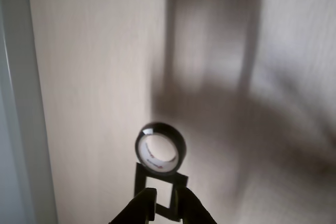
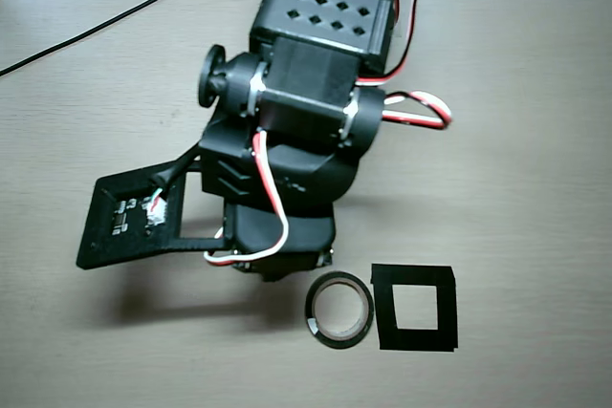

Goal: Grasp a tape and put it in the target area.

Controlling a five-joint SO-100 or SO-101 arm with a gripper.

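A black tape roll (image 1: 160, 148) with a white core lies flat on the pale wooden table. It touches a black square outline (image 1: 140, 178), the target area, and lies outside it. My gripper (image 1: 166, 196) enters the wrist view from the bottom edge, hovering short of the square, with its dark fingers a narrow gap apart and holding nothing. In the overhead view the tape (image 2: 339, 310) lies just left of the square (image 2: 414, 308), and the arm's body (image 2: 296, 140) hides the fingers just up-left of the tape.
A black cable (image 2: 105, 26) runs across the table's top left in the overhead view. A black camera mount plate (image 2: 129, 217) sticks out left of the arm. A pale edge strip (image 1: 21, 129) runs down the wrist view's left side.
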